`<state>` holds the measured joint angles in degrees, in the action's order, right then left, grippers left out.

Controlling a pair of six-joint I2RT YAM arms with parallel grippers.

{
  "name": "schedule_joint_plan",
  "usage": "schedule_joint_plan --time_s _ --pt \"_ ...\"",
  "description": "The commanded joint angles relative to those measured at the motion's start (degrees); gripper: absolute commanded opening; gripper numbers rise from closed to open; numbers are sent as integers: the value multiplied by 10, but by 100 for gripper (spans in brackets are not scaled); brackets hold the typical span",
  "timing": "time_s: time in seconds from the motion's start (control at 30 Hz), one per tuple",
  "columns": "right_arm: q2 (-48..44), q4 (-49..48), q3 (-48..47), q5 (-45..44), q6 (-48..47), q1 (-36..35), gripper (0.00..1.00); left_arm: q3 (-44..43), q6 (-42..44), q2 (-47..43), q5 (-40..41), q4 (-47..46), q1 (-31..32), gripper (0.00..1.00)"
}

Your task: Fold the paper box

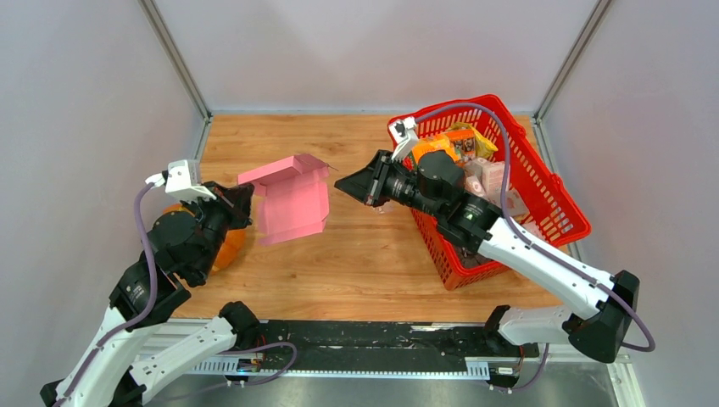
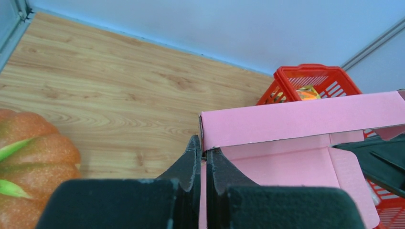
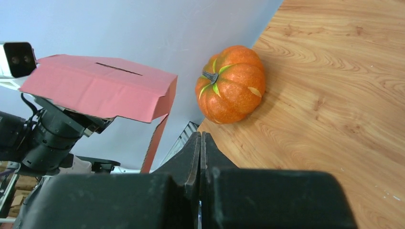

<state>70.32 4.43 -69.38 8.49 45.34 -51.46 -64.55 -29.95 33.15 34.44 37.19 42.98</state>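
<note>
Pink paper box (image 1: 292, 199) is hanging above the table (image 1: 365, 263), left gripper (image 2: 202, 155) pinching one edge (presumably presenting flaps for folding); right gripper (image 1: 346, 183) is hovering just beside it, jaws closed, empty.

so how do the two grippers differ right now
The left gripper is pinched on the paper box, holding it off the table; the right gripper grips nothing. The left gripper is by the pumpkin; the right gripper is beside the red basket. Both have jaws shut.
</note>
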Motion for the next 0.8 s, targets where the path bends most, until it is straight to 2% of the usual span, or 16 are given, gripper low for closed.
schedule_joint_plan --time_s 0.0,0.63,0.77 --pt "9 -39 -36 -10 20 -3 0 -1 -35 -4 -14 -29 -2 0" --pt "12 -108 -47 -53 -3 -49 0 3 -40 4 -16 -28 -2 0" --pt "23 -107 -57 -73 -52 -68 0 -2 -40 11 -22 -22 -2 0"
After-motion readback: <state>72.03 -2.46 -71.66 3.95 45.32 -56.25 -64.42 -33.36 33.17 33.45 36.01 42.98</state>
